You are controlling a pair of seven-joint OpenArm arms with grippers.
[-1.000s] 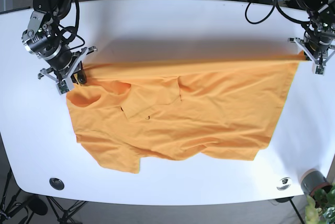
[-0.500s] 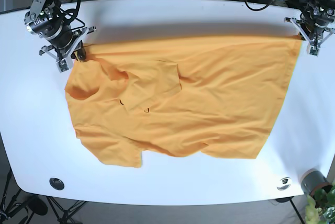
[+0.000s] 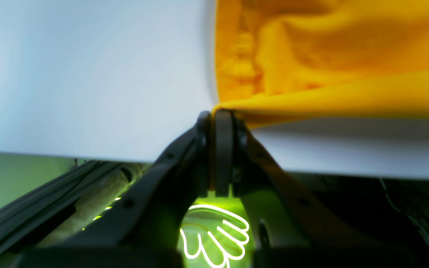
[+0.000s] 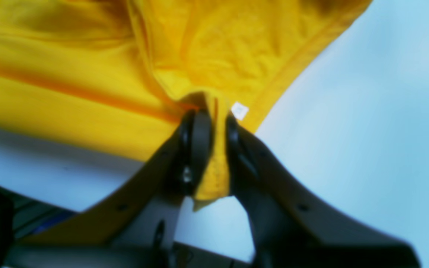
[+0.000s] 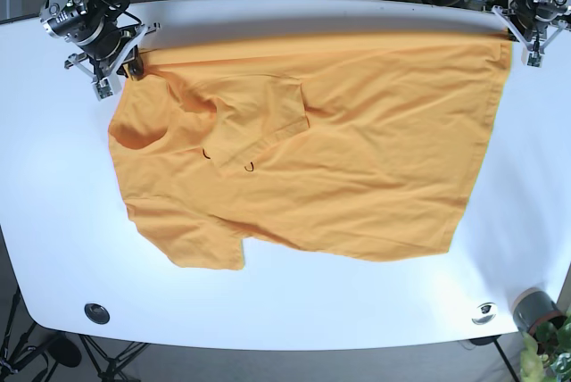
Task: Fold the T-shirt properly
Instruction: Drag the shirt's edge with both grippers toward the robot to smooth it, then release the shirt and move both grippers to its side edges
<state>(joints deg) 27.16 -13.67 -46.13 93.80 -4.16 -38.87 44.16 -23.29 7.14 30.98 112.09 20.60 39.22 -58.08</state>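
Nearest me, the orange T-shirt (image 5: 303, 150) lies spread across the white counter (image 5: 294, 311). Along its far edge, the right gripper (image 5: 120, 52) and left gripper (image 5: 525, 36) each have jaws clamped on a corner. Looks like spreading; next, lay it flat and release.

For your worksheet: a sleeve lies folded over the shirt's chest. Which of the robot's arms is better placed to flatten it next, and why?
Probably the right. The right gripper pinches the T-shirt beside the folded sleeve; the left gripper grips the opposite hem corner, far across the table.
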